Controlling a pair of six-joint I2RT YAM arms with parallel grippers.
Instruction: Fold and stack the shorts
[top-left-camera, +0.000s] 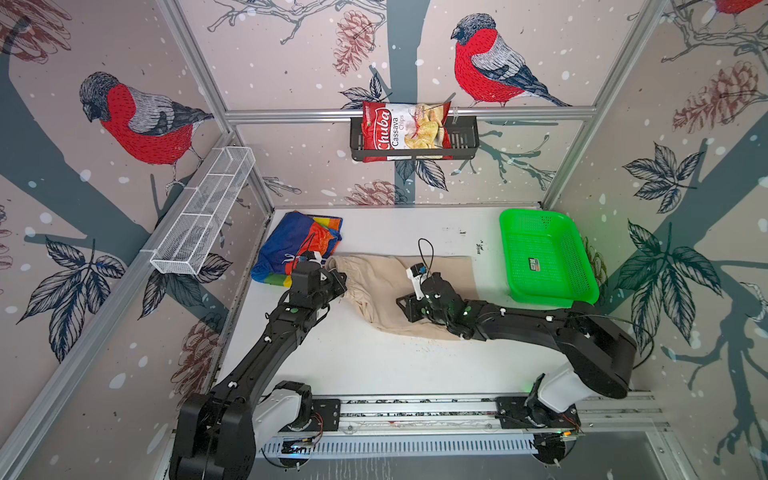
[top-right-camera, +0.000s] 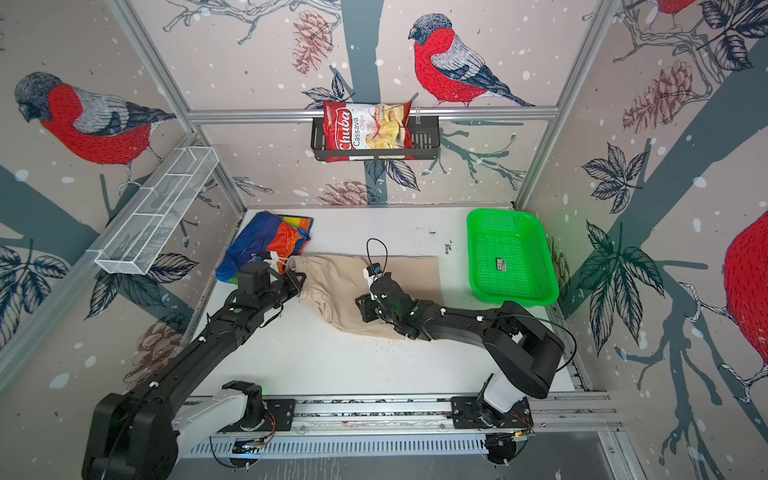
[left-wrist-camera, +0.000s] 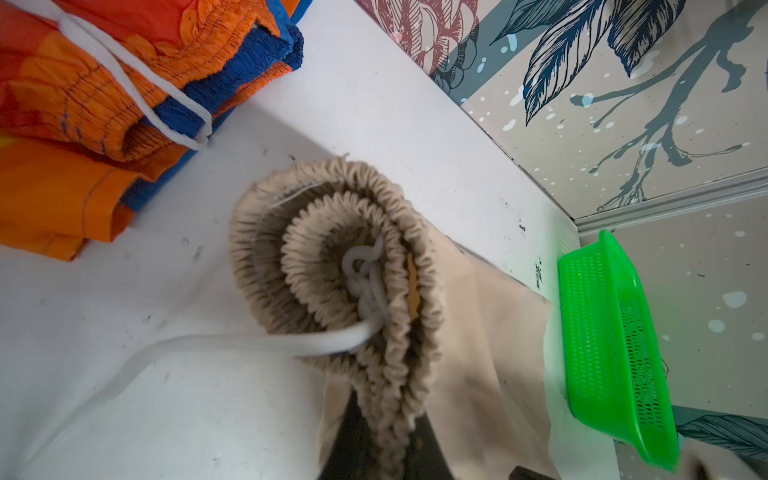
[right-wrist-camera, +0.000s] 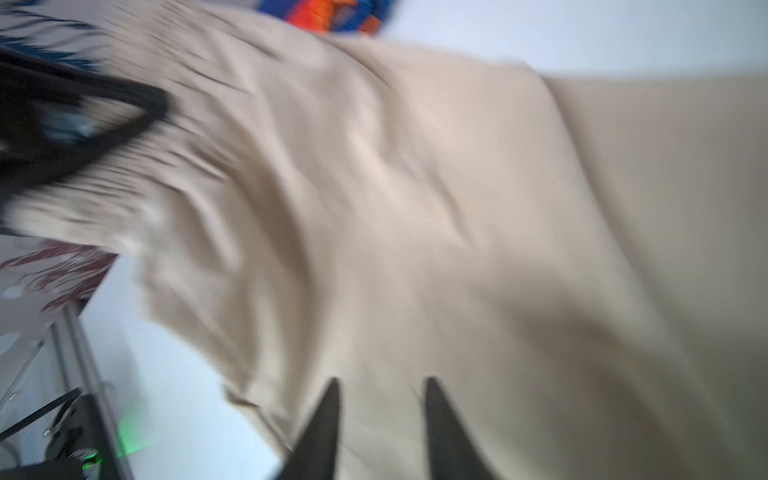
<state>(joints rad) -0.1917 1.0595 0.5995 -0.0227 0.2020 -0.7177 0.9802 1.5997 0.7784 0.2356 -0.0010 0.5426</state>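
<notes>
Pinching the gathered waistband of the beige shorts (top-left-camera: 382, 286), mid-table (top-left-camera: 374, 365), with the left gripper (left-wrist-camera: 388, 419). Working lower on the same cloth with the right gripper (right-wrist-camera: 380, 399), jaws closing; hold lost to blur. Could snag the trailing drawstring (left-wrist-camera: 249, 345) or knock the folded striped shorts (top-left-camera: 295, 245) alongside askew if pulled unevenly. Counted: two pairs of shorts, two grippers, one green basket (top-left-camera: 557, 237).

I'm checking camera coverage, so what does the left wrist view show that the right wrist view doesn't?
Only the left wrist view shows the green basket and the white drawstring at the waistband that the left gripper pinches. Only the right wrist view, badly blurred, shows the right gripper's two fingers. Both show the beige shorts, the rainbow shorts and the white table.
</notes>
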